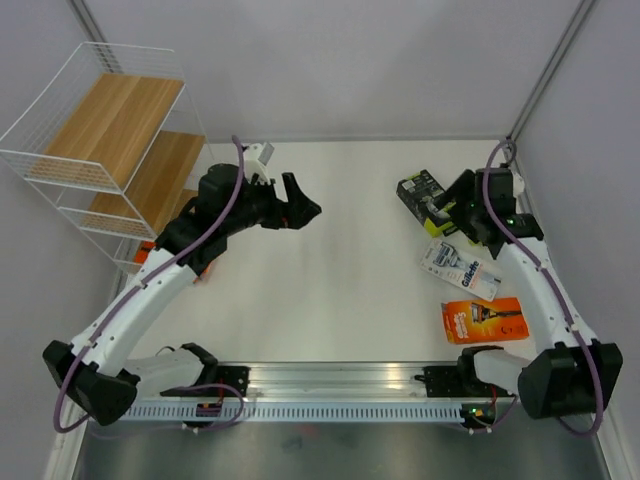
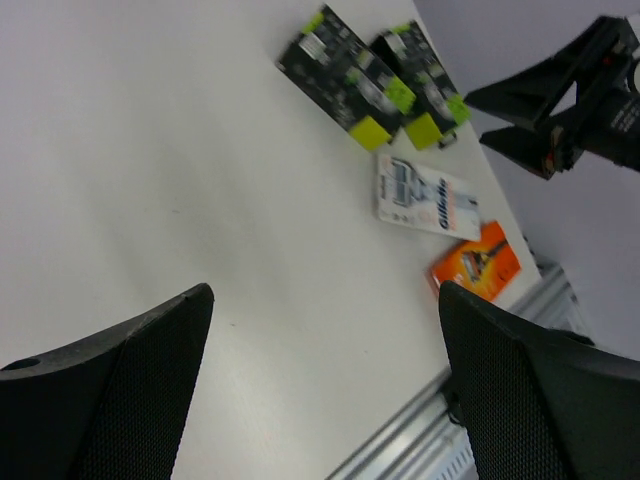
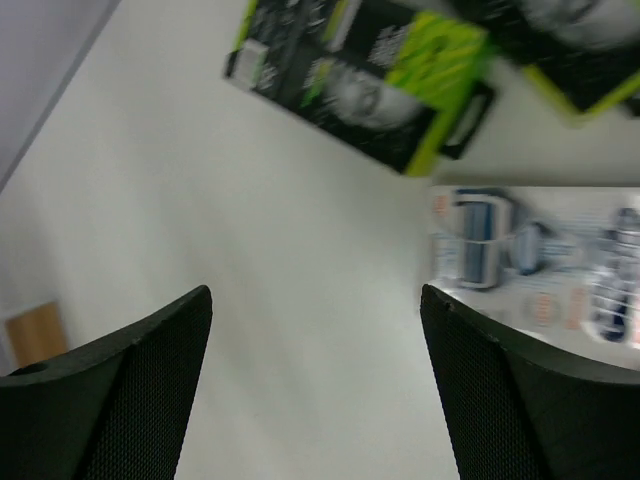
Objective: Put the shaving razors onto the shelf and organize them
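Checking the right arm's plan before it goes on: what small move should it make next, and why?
Probably lower the right gripper onto the black pack just ahead of it. Its jaws stand open and empty, and that pack lies flat on the table, nearest the fingertips.

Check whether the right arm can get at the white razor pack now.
Probably yes. The right gripper hangs open close by the white pack, which lies flat on the table with nothing on top; the black box next to it does not overlap it.
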Controlling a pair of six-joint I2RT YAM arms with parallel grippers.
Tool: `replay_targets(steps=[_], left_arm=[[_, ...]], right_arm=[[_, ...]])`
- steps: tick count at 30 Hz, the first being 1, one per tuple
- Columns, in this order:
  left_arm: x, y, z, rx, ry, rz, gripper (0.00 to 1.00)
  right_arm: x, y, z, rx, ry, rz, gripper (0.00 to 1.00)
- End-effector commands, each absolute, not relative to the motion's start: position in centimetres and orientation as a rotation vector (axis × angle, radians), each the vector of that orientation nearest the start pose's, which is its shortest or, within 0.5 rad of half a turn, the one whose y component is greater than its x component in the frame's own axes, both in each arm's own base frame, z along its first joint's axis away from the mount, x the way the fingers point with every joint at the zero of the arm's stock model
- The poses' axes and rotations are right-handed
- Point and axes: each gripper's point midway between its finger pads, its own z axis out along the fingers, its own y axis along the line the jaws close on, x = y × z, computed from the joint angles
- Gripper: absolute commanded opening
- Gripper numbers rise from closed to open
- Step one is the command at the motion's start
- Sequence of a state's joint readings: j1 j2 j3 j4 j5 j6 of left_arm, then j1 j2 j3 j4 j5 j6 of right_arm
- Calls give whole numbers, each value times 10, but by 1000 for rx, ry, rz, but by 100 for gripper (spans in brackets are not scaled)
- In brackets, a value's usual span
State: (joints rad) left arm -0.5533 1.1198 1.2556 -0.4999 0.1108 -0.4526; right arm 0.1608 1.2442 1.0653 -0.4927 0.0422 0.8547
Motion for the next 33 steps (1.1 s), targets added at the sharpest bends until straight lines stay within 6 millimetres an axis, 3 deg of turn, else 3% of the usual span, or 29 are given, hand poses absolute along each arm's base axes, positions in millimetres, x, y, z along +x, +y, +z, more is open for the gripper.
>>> replay_targets(steps=[1, 3, 4, 5, 7, 9, 10, 12, 13, 15, 16, 17, 18, 19, 21, 23, 27, 33], left_arm=[[249, -287, 316, 277, 2031, -1197, 97], [246, -313, 292, 250, 2072, -1237, 96], [230, -332, 284, 233, 2109, -1286, 95], [232, -345, 269, 191, 2139, -1288, 94], [216, -374, 252, 113, 2161, -1403, 91], [214, -394, 226, 53, 2194, -1419, 90], [200, -411, 225, 51, 2197, -1465, 89], [198, -436, 209, 39, 2230, -1423, 88], [182, -450, 206, 68, 2247, -1431, 88], [177, -470, 199, 48, 2273, -1436, 88], [169, -481, 173, 31, 2340, -1413, 87], [167, -489, 168, 11, 2346, -1424, 85], [164, -495, 160, -43, 2374, -1442, 81], [156, -503, 135, -51, 2418, -1422, 79], [146, -515, 121, -92, 2432, -1426, 76], [150, -522, 106, -129, 2408, -1392, 75], [154, -549, 118, -136, 2351, -1413, 73], [152, -568, 81, -223, 2447, -1318, 69]], right_arm=[[286, 5, 163, 834, 2344, 40, 91], [273, -29, 163, 904, 2342, -46, 92], [271, -36, 163, 926, 2349, -51, 92], [265, -52, 161, 992, 2350, -79, 92], [264, -60, 164, 1026, 2340, -51, 92], [268, -71, 182, 1050, 2250, -25, 92], [271, -71, 189, 1024, 2226, -8, 92], [274, -73, 210, 1000, 2162, -5, 92], [276, -72, 216, 993, 2152, 11, 93], [279, -67, 217, 999, 2148, 53, 93], [281, -57, 216, 984, 2155, 126, 93], [285, -54, 219, 970, 2135, 155, 93], [286, -54, 221, 973, 2122, 162, 93], [286, -45, 227, 947, 2115, 223, 93], [284, -41, 237, 923, 2098, 248, 92], [278, -38, 251, 910, 2078, 257, 93], [276, -29, 267, 887, 2047, 301, 92], [277, -20, 284, 866, 2006, 368, 92]])
